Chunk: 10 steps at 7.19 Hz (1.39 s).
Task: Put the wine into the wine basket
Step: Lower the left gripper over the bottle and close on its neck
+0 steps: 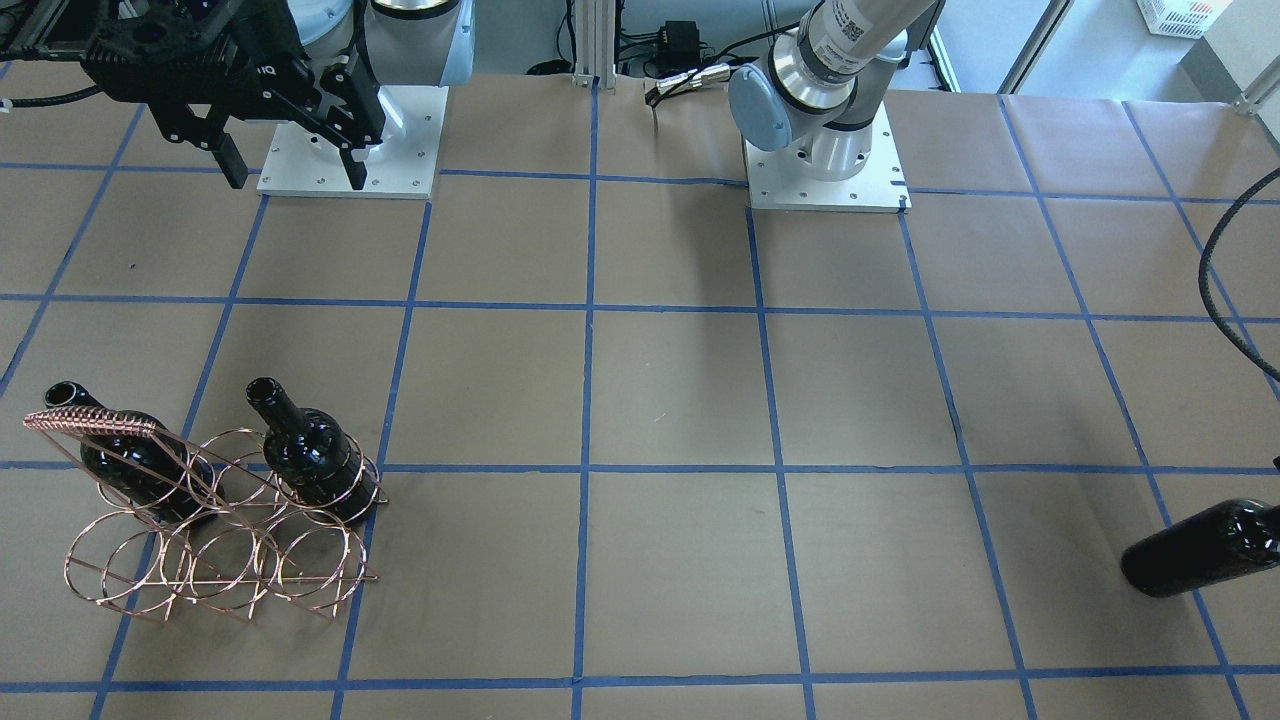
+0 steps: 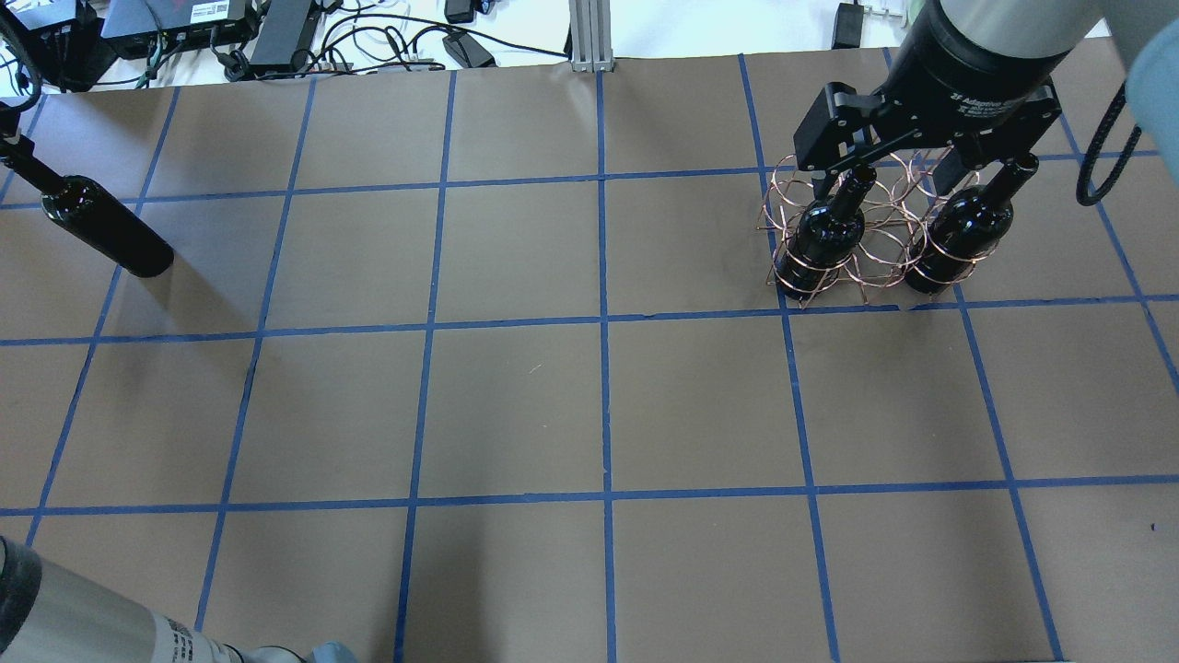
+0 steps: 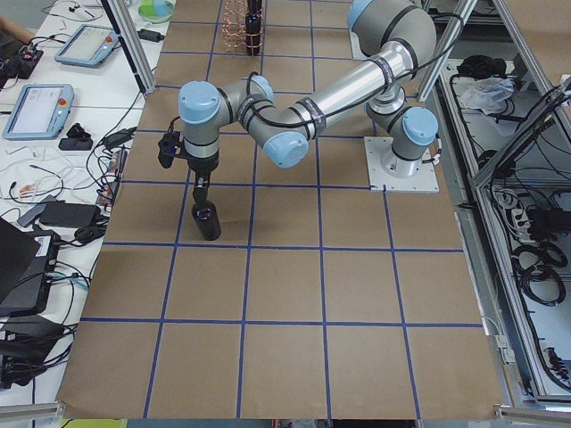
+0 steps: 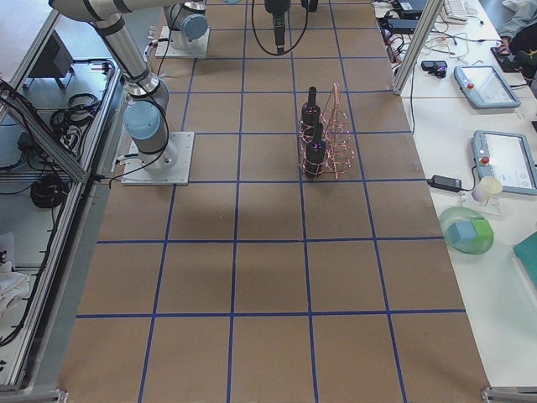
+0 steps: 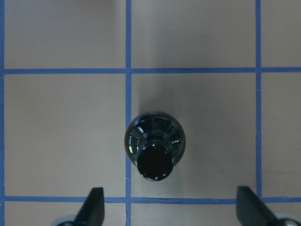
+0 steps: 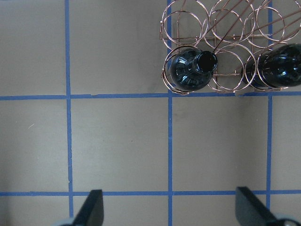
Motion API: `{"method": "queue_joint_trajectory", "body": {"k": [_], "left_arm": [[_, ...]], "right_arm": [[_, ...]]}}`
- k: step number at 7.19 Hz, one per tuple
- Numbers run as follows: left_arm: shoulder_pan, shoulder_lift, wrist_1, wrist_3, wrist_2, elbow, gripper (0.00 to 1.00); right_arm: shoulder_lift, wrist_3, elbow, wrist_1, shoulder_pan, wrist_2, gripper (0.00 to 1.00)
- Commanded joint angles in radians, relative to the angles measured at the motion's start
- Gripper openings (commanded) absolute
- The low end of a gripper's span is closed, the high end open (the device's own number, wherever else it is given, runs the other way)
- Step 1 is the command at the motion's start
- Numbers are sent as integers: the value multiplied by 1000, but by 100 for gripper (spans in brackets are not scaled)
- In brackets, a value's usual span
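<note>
Your left gripper (image 5: pixel 170 202) hangs, jaws apart, over the wine (image 5: pixel 155 150) standing at the far left of the tabletop (image 2: pixel 516 405), well apart from the wine basket (image 1: pixel 90 420); centre on its neck, descend, then clamp.

The left gripper (image 5: pixel 170 200) points straight down at the far left, fingers spread wide. The right gripper (image 1: pixel 295 176) hangs raised on the right, jaws apart.

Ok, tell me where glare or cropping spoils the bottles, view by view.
Left wrist view: the lone bottle is sharp, with pale reflections ringing its shoulder. Front-facing view: that bottle is cut off by the right edge, glints on its glass. Right wrist view: the rack is crisp; its right-hand bottle is cropped at the frame edge.
</note>
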Motion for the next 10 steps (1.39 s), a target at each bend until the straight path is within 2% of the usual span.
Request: {"method": "queue_joint_trajectory", "body": {"k": [1,2,6,7,9,10], "left_arm": [[2,-38,42,-13,-21,0,100],[2,-47,51,-51,-59,-1,100],[2,-64,65,-52,-52,-4,98],[2,-64,65,-50,-53,-4,82],[2,-64,65,-44,-53,-9,35],[2,-63,66,-44,-59,-14,18]], "right_arm": [[0,-1,0,1,0,1,100],[0,-1,0,1,0,1,100],[0,-1,0,1,0,1,100],[0,-1,0,1,0,1,100],[0,-1,0,1,0,1,100],[0,-1,0,-1,0,1,100]]}}
